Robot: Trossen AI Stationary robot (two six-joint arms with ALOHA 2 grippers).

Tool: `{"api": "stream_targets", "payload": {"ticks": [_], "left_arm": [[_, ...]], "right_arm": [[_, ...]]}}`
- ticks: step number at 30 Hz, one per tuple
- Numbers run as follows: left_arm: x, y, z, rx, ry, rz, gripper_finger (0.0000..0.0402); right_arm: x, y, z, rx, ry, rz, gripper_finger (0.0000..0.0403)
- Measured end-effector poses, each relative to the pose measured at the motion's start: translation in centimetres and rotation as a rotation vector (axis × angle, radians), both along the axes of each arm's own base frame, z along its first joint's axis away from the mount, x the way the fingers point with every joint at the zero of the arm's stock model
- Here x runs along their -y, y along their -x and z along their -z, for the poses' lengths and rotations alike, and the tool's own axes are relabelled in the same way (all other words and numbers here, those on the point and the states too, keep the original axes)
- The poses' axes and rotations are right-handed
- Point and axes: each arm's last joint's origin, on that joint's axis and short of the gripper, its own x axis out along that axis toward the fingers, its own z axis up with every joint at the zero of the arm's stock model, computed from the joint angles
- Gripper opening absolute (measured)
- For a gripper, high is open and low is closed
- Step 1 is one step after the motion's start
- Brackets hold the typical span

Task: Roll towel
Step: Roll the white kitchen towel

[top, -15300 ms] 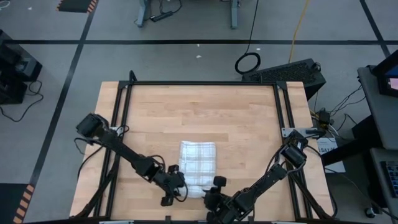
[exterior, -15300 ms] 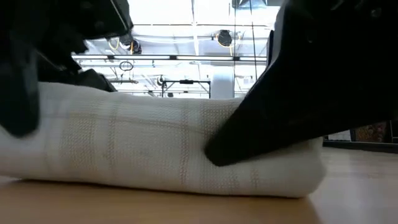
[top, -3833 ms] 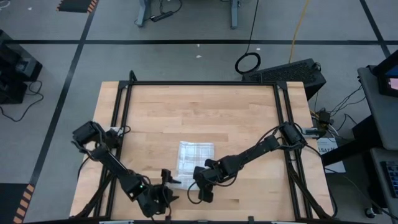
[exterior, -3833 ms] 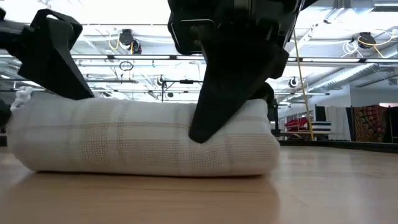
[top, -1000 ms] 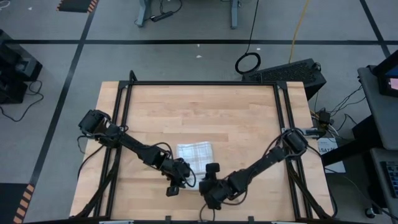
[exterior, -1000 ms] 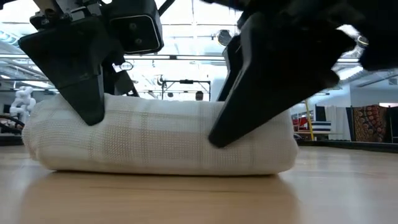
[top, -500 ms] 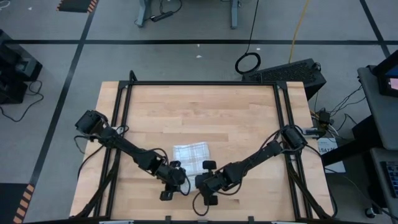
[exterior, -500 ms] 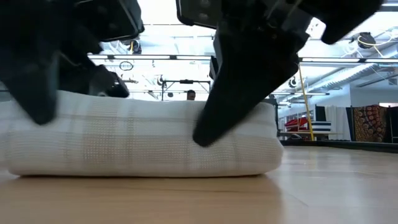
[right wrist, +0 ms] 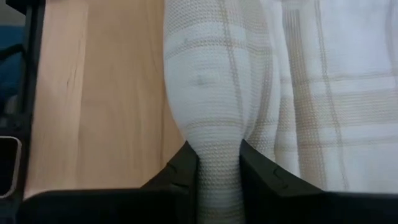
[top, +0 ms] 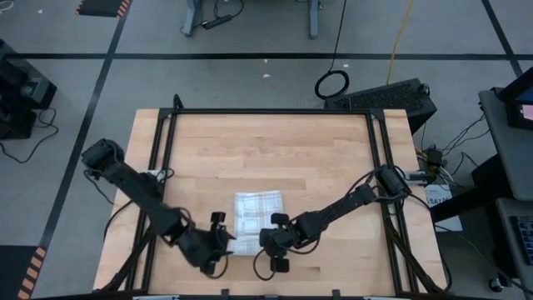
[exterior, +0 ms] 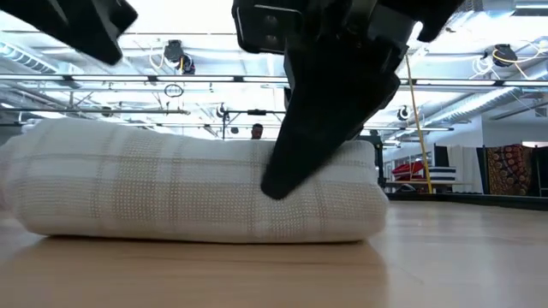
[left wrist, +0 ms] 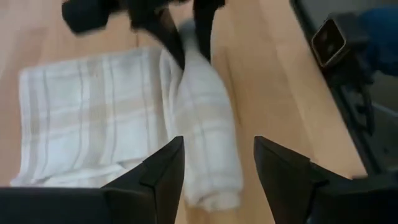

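Tabletop (top: pixel 266 142): wooden, black-framed; my two arms reach in from its sides.
Towel (top: pixel 256 208): lies near the front edge, its near end rolled, the rest flat.
Right tool (right wrist: pixel 219 163): pinched narrow on one end of the roll.
Left tool (left wrist: pixel 217 163): jaws apart, empty, just beside the other end.
Risk: with one end free, I judge the roll may skew or slacken if I push.
Pose: right arm low, left arm raised, both angled inward.
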Motion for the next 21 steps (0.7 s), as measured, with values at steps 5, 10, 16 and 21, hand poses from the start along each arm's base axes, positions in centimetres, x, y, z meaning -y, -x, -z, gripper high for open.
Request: {"api": "stream_targets", "payload": {"ticks": [5,10,16,21], "left_arm": [[2.0,0.9,1.8,0.017,-0.056,-0.054,0.0196],[4.0,1.3,3.6,0.11,-0.166,-0.054,0.0196],[5.4,1.4,5.8,0.131,-0.258,0.0,0.0196],[5.2,1.0,7.0,0.109,-0.311,0.007,0.0217]], "right_arm": [[0.4,-0.2,0.0,-0.018,-0.038,0.009,0.0067],[0.9,-0.4,0.1,-0.028,-0.057,0.007,0.0067],[2.4,-1.0,0.1,-0.057,-0.124,0.014,0.0066],[3.5,-1.4,0.1,-0.075,-0.171,0.018,0.0065]]}}
